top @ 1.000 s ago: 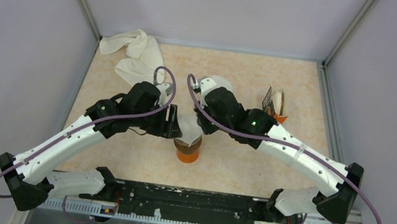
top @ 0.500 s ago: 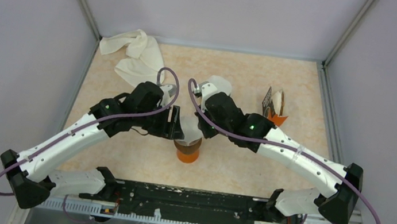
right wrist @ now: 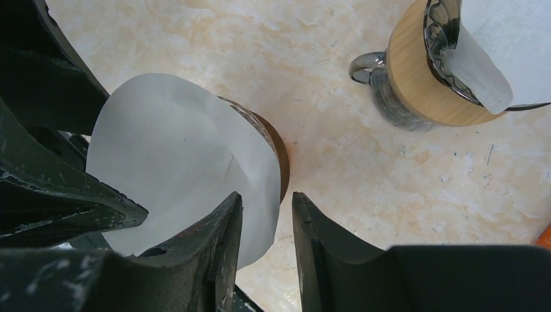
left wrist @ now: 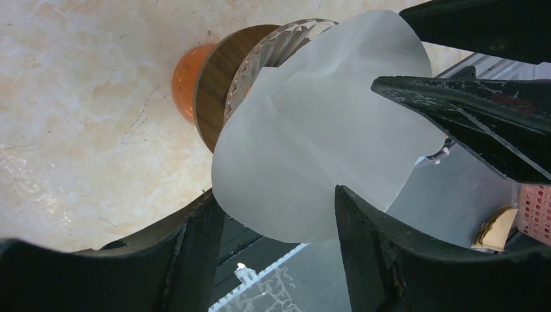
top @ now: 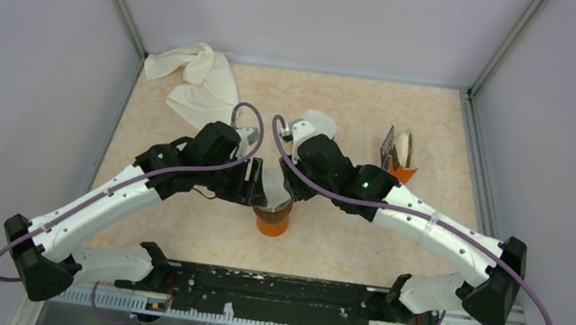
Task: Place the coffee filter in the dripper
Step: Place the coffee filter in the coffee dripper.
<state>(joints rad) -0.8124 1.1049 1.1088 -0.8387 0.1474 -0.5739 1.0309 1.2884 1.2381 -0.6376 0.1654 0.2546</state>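
Left hand point(left wrist: 278, 198) stands spread wide about the coffee filter point(left wrist: 312, 149) without pinching it; the right hand point(right wrist: 266, 198), jaws parted, grips nothing either. Between both hands the filter pokes tilted from the dripper point(left wrist: 217, 84), and beyond it a second dripper point(right wrist: 416, 78) stands on the surface point(right wrist: 364, 182).

No writing, label, brand or number could be read in any view. The coffee filter point(left wrist: 312, 149) was plain white paper. The small dark item point(top: 388, 145) at the far right of the counter point(top: 343, 102) bore white marks too small to read.
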